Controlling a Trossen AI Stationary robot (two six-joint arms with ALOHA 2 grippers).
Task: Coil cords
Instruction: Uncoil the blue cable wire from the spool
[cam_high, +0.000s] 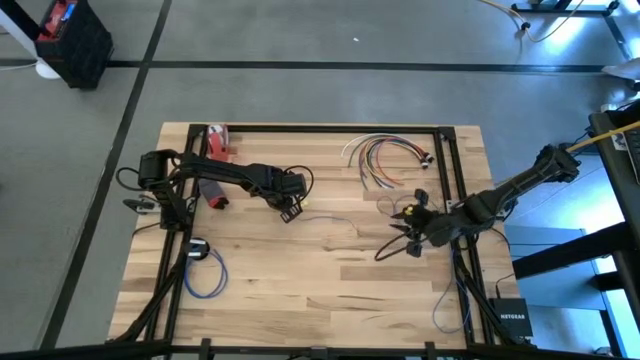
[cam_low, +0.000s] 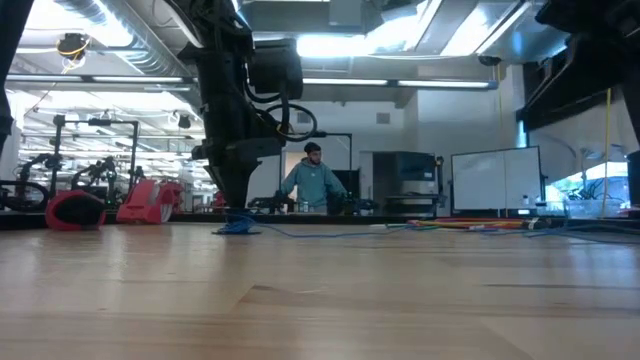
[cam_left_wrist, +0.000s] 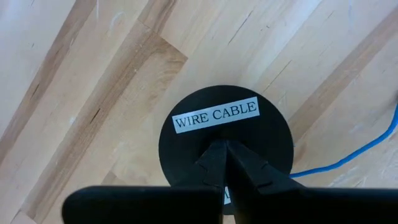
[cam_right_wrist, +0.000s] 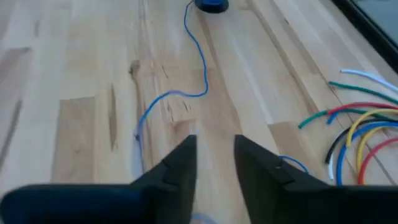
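A: Starting left: left gripper is closed above a black spool, mid-table, at nine o'clock of the blue cord.

B: And right?

A: Right gripper has jaws apart, holding nothing, over the cord's end. It looks light, limp, slippery; I'd pinch near the tip.

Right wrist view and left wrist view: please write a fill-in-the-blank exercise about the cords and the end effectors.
1. The black disc is labelled WIRE ____.
2. The fingers of the right end effector stand ____.
3. The thin cord lying ahead of it is ____ in colour.

Missing words: CABLE; open; blue.
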